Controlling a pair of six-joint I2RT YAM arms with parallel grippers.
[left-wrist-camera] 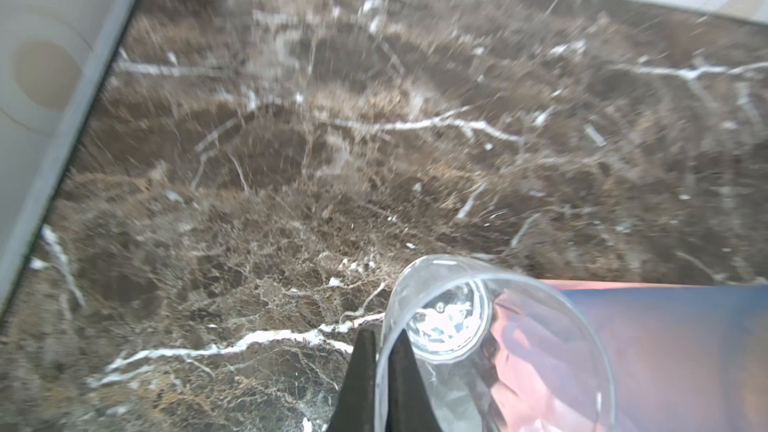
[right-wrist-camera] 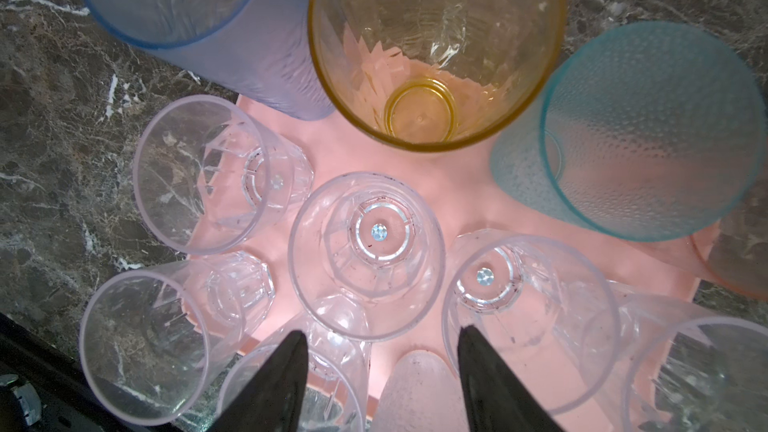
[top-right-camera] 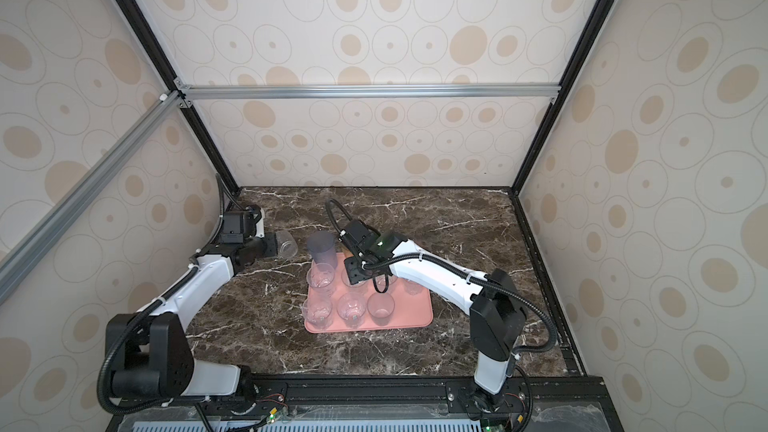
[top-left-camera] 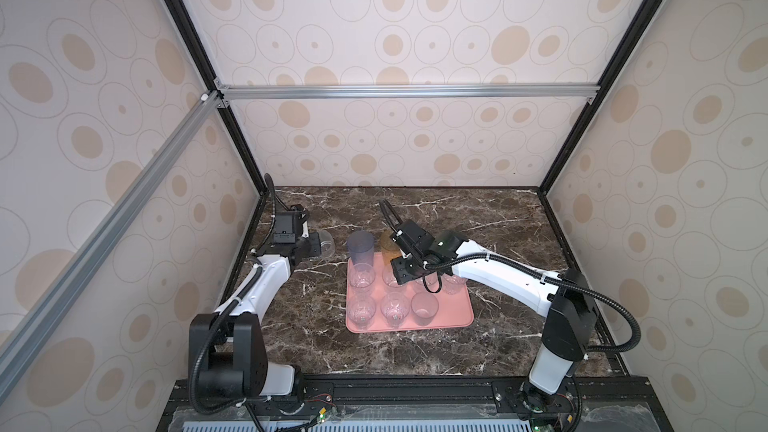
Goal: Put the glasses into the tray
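Pinching the wall of a small clear tumbler (left-wrist-camera: 440, 326) with my left gripper (left-wrist-camera: 380, 338): fingers clamped tight, one inside the rim, one outside. The tumbler hangs tipped on its side, off the tray (top-left-camera: 453, 309), just left of its far-left corner, over the marble tabletop (top-left-camera: 478, 218). My right gripper (right-wrist-camera: 382, 332) hovers above the tray, fingers spread (nothing between them). Along the tray's far edge stand the grey-blue tumbler (top-left-camera: 360, 245), amber tumbler (right-wrist-camera: 436, 47) and teal tumbler (right-wrist-camera: 644, 130), with clear tumblers (top-left-camera: 394, 309) nearer me.
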